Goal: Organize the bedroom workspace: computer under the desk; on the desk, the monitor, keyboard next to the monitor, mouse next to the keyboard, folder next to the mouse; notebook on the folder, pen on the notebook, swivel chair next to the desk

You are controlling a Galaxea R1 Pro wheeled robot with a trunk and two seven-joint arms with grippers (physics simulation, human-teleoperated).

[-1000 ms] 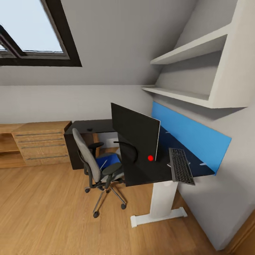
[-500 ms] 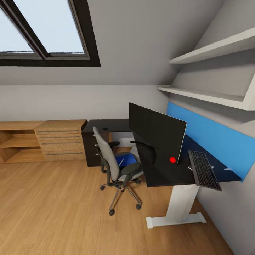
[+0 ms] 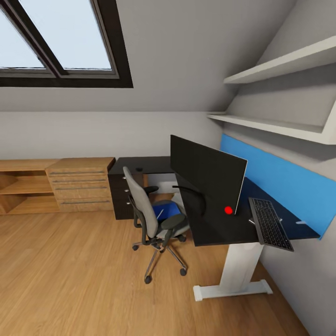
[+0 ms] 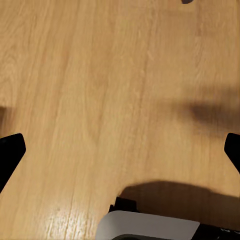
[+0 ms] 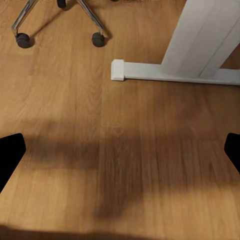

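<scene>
The black table [image 3: 219, 224] carries the monitor [image 3: 207, 175] with the keyboard [image 3: 269, 223] beside it. The swivel chair [image 3: 151, 217], drawn up near, holds the blue folder [image 3: 169, 210]. Both pincers' fingers are spread wide over bare floor, holding nothing. This looks like the approach; next, roll closer and reach for the folder.

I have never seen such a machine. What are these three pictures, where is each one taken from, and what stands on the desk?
This is a simulated wheeled robot with two arms. The large picture comes from its head camera and looks into a bedroom. On the black desk stand a monitor and a keyboard. A swivel chair beside it carries a blue folder. The other two pictures come from cameras on the wrists, looking down at the wooden floor. The dark tips at their edges are the left gripper and right gripper, both open and holding nothing. The right one sees the desk's white foot.
</scene>
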